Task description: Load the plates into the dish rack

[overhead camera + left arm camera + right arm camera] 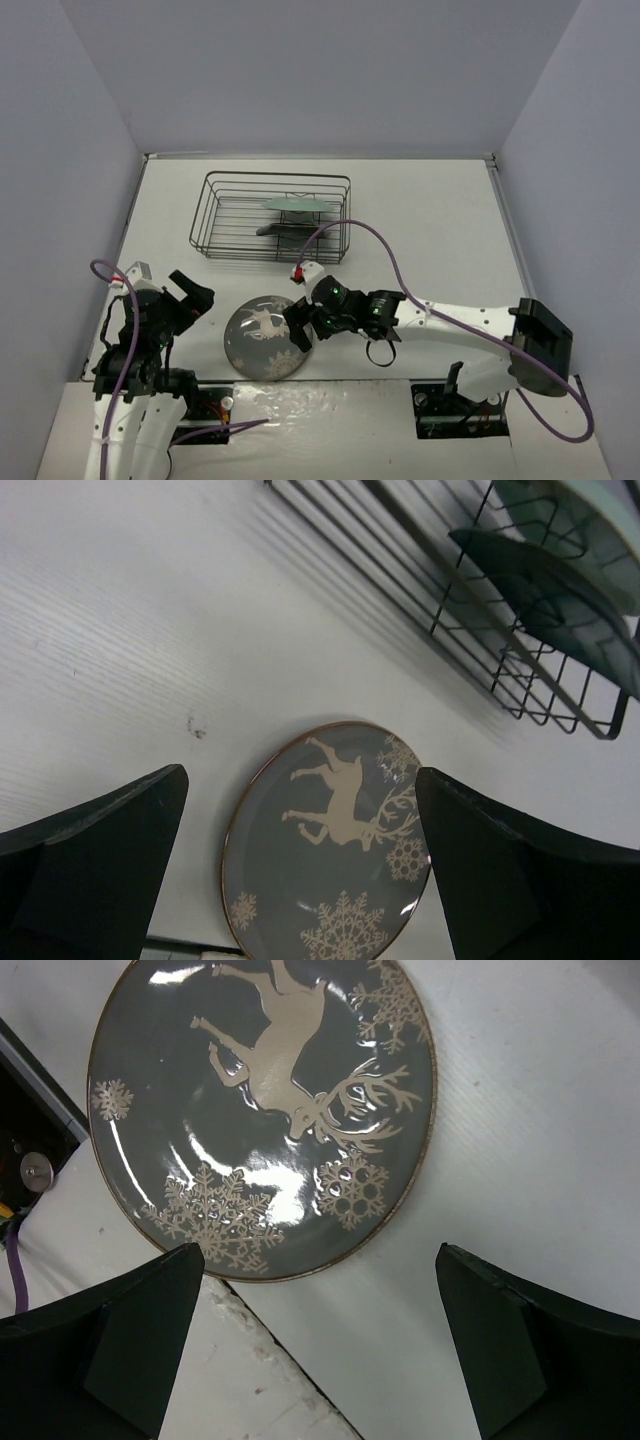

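Right wrist view: my right pincer (320,1295) hangs wide open and empty over the grey deer plate (262,1120), which lies flat by the tabletop's near edge. It looks glazed, stiff, slippery and breakable, so I'd pinch its rim. My left pincer (300,815) gapes wide too. Toward the far edge, the dish rack (232,215) holds the mint plate (293,204) and the teal plate (280,230), both tilted.
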### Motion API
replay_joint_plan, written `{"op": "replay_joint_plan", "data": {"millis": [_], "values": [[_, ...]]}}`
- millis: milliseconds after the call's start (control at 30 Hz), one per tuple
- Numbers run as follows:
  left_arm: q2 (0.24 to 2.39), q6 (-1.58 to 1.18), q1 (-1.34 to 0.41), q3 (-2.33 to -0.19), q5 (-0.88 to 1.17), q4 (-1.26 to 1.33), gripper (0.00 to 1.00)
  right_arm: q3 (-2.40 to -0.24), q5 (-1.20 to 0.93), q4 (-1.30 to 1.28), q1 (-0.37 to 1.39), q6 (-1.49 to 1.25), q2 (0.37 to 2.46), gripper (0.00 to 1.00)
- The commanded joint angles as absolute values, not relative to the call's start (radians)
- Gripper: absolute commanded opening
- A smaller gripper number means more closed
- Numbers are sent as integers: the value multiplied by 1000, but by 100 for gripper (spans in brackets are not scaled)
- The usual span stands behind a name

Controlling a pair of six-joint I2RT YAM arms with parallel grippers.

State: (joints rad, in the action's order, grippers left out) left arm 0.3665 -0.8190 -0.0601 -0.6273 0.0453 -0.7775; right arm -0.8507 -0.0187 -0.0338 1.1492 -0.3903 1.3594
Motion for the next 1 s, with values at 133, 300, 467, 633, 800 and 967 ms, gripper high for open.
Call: {"op": "replay_joint_plan", "data": {"millis": [133,300,467,633,800,967], "values": [[472,-846,-68,-549,162,-656,97,-727,-293,424,977,-551,1521,98],[518,-842,-83,-512,192,-606,97,-703,-384,513,936,-568,1580,98],[594,-851,-139,-495,181,-569,97,-694,-478,555,896,-610,1642,94],[656,-885,-344,-507,35,-566,97,-660,-581,623,834,-666,1696,87],[741,-916,-458,-509,-19,-548,97,-636,-611,636,805,-687,1712,85],[789,-924,-470,-492,-10,-519,97,-623,-650,646,778,-703,1737,79]]}}
